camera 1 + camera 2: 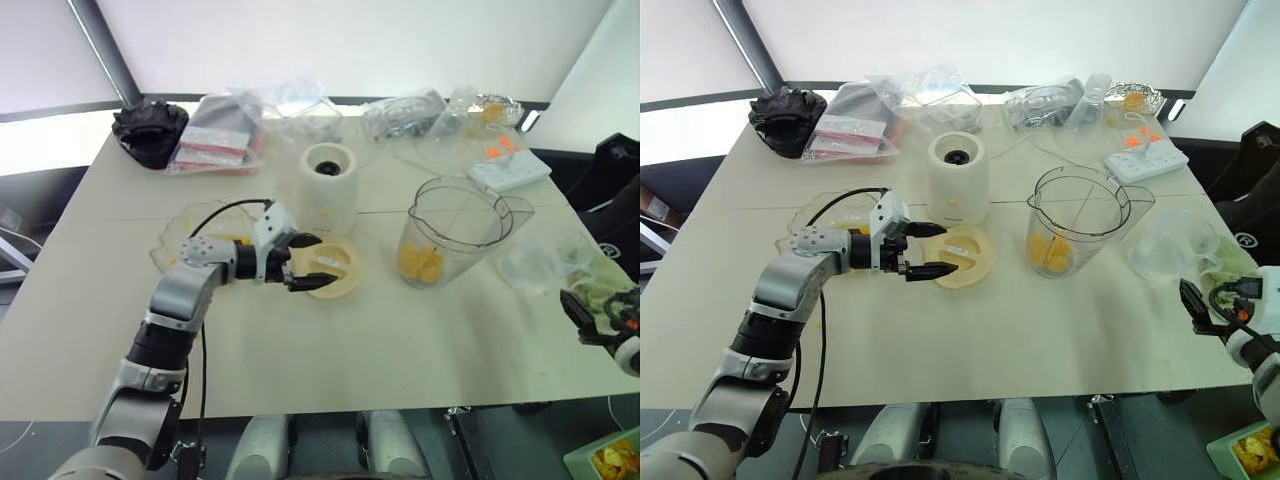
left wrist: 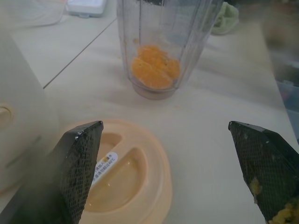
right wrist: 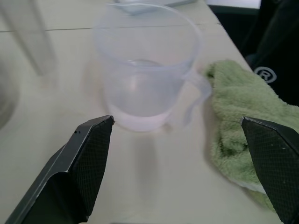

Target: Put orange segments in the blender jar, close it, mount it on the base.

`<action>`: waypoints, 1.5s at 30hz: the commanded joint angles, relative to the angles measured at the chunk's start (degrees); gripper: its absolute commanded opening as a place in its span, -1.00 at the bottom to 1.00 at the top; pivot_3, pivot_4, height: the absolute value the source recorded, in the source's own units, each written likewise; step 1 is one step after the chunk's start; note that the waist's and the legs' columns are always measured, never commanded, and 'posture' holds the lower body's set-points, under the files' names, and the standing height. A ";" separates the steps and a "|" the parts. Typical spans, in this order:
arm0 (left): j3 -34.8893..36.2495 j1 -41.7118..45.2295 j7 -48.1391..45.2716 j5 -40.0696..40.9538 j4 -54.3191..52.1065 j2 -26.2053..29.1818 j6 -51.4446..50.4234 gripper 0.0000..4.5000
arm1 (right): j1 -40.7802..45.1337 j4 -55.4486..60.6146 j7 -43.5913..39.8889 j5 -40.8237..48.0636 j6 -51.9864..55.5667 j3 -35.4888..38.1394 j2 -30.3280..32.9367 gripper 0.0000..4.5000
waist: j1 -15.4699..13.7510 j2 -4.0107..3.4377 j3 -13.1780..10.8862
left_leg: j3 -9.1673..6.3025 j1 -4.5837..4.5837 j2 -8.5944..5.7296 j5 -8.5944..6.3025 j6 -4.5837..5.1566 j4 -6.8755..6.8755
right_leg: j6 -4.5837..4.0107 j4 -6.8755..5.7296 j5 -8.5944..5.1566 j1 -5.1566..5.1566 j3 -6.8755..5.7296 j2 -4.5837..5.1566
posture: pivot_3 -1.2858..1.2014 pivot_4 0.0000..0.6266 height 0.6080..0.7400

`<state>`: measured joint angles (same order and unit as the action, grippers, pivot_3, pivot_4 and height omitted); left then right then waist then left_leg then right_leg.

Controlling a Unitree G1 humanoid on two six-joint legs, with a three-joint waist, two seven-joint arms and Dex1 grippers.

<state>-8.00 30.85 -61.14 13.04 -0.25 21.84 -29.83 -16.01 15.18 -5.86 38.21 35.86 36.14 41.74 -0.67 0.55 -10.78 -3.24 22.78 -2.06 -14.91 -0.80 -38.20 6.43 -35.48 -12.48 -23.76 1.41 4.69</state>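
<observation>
Left tool [image 1: 927, 250] spread wide, empty, over the one lid [image 1: 962, 257]. Right tool [image 1: 1193, 305] spread wide, empty, at the tabletop [image 1: 970, 340] right edge, near the cup [image 1: 1165, 250] and towel [image 3: 238, 126]. Front tabletop bare. One jar [image 1: 1077, 220], segments [image 1: 1052, 252] inside, stands between the tools; one base [image 1: 959, 180] behind the lid.
</observation>
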 commanded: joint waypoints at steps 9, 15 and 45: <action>-0.98 0.85 2.74 0.64 -0.43 0.36 2.28 0.99 | 11.14 -12.10 2.76 -7.94 -0.05 0.34 -2.94 1.00 | 0.05 -0.06 0.01 | 0.00 -0.38 -0.02 0.00 0.00 0.08 | 0.00 0.02 -0.02 0.34 -0.01 -0.05 | 0.03 -0.52 1.00; -2.06 1.20 3.53 -0.23 0.21 0.65 3.77 0.99 | 15.64 -16.44 3.81 -9.79 -0.35 0.78 -4.13 1.00 | 0.17 -0.07 0.01 | -0.01 -0.38 -0.02 0.00 0.00 0.08 | 0.01 0.02 -0.02 0.34 -0.01 -0.05 | 0.03 -0.52 1.00; -3.70 4.83 4.43 -0.97 5.13 0.47 9.79 0.99 | 25.60 -27.44 6.71 -18.43 -7.91 -0.40 -7.20 1.00 | 1.10 -0.09 -0.01 | -0.02 -0.37 -0.06 -0.01 0.01 0.14 | 0.04 0.08 -0.03 0.34 -0.01 -0.05 | 0.03 -0.52 1.00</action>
<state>-12.21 34.48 -56.93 11.92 5.62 22.29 -21.04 9.03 -12.47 0.24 20.46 29.34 34.68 34.51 0.44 0.46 -10.78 -3.26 22.41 -2.11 -14.92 -0.79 -38.05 6.46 -35.40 -12.51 -23.43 1.39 4.64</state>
